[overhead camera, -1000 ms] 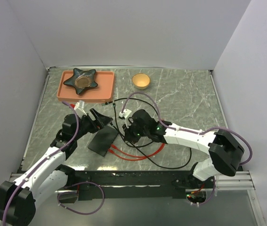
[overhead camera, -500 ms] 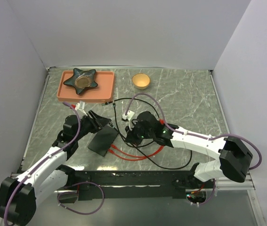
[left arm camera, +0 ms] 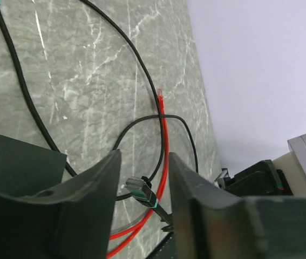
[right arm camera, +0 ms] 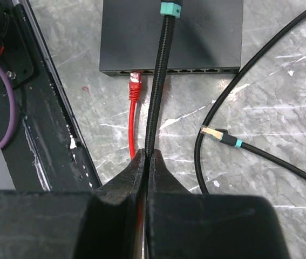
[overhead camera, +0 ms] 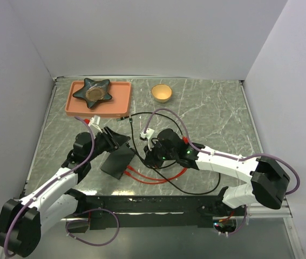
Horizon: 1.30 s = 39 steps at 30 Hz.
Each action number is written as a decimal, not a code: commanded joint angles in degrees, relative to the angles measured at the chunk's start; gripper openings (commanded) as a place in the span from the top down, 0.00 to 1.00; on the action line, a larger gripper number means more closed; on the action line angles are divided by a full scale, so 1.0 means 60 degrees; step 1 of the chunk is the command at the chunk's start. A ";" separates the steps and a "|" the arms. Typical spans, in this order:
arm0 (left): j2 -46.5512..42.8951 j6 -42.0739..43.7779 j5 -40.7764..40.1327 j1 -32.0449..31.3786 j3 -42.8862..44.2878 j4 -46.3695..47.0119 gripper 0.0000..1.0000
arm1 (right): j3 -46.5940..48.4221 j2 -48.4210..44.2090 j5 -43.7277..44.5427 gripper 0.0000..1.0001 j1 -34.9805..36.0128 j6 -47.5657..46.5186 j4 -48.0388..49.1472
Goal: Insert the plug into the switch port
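Salmon-pink plastic marks the far left: a tray (overhead camera: 121, 102) holding a star-shaped dish (overhead camera: 93, 91), neither of which matters to this job. Nearer me, my left fingers (left arm camera: 96, 194) stand partly spread just beside the far end of the switch (overhead camera: 119, 161), a flat matte black box. Nothing sits between the pads. Through the gap I see the grey marbled desk (left arm camera: 88, 81), red and black cables and a plug (left arm camera: 140, 189). I judge this hand is there to take the plug end of the cable that my right hand holds.

The ports (right arm camera: 185, 70) line the switch's edge that faces my right arm. A red plug (right arm camera: 135, 81) already sits in one near the left end, and the openings to its right look free.

My right fingers (right arm camera: 158, 178) are pressed together, pinching a black braided cable (right arm camera: 155, 108) and holding its plug end up toward my left hand, past that row. In the right wrist view the cable crosses over the ports and the top of the box, and its teal collar (right arm camera: 170, 9) lies at the frame's upper edge. The tip beyond the collar is cut off. I judge it rides above the box and is not yet in a port. I am holding well back from the tip, so it may wobble as my left hand takes it.

Further right, a gold-tipped spare plug (right arm camera: 217, 134) lies loose on the desk, apart from the ports.
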 commanded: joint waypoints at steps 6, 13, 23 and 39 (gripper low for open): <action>-0.0186 0.0159 0.0008 -0.0226 0.0089 0.0327 0.61 | 0.0043 -0.0608 -0.0127 1.00 0.0068 0.0111 0.0605; -0.0333 0.0101 -0.0152 -0.0416 0.0089 0.0342 0.99 | -0.0031 -0.0666 -0.0084 0.98 0.0054 0.0199 0.0810; -0.1270 0.0510 0.0008 -0.0855 -0.0204 0.0956 0.99 | 0.0555 -0.1194 -0.0418 0.11 -0.0209 0.0315 0.1380; -0.3614 0.0628 0.0550 -0.1149 -0.0937 0.2188 0.99 | 0.0731 -0.0067 -0.4432 0.15 -0.1265 0.2850 0.4647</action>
